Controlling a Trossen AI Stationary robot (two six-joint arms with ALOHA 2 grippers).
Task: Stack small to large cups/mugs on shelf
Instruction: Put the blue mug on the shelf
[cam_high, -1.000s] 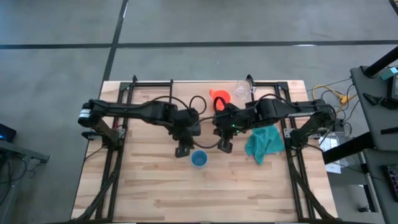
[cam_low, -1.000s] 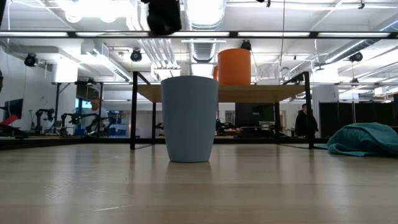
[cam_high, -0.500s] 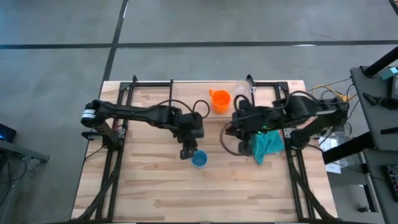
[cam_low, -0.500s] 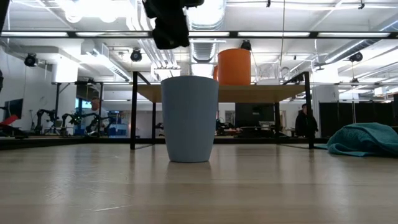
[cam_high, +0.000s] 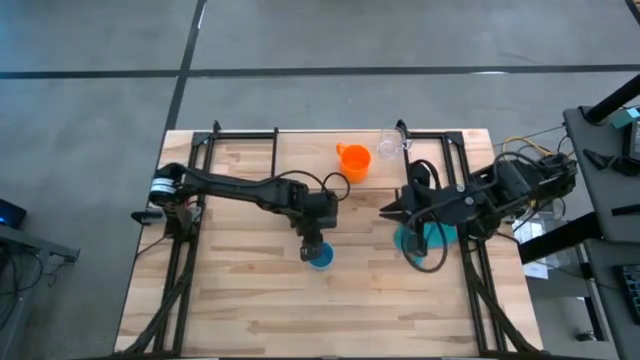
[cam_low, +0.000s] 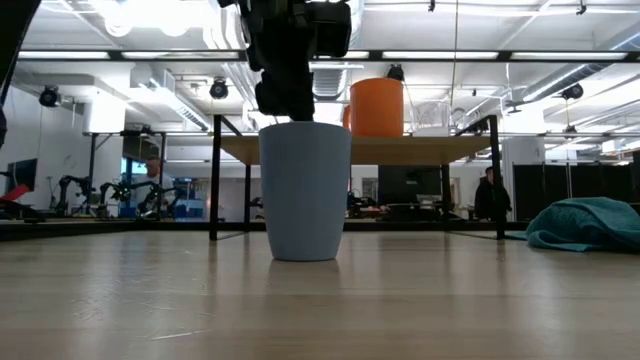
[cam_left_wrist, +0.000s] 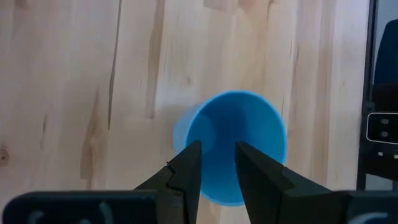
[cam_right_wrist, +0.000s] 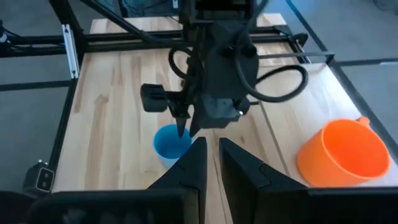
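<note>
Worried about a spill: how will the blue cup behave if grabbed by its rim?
The blue cup looks empty and thin-walled, so probably light. It tapers to a narrower base, so an off-centre pull from the left hand might tip it.

two dark jointed arms (cam_high: 250, 188), looping black cables (cam_high: 425, 175)

From above, the left pincer (cam_high: 316, 247) hides part of the blue cup (cam_high: 321, 258); the right arm covers much of the teal cloth (cam_high: 412, 240).

The left hand (cam_high: 316, 248) is over the blue cup (cam_high: 320, 258) at centre; the orange mug (cam_high: 353, 160) stands higher in the frame.
</note>
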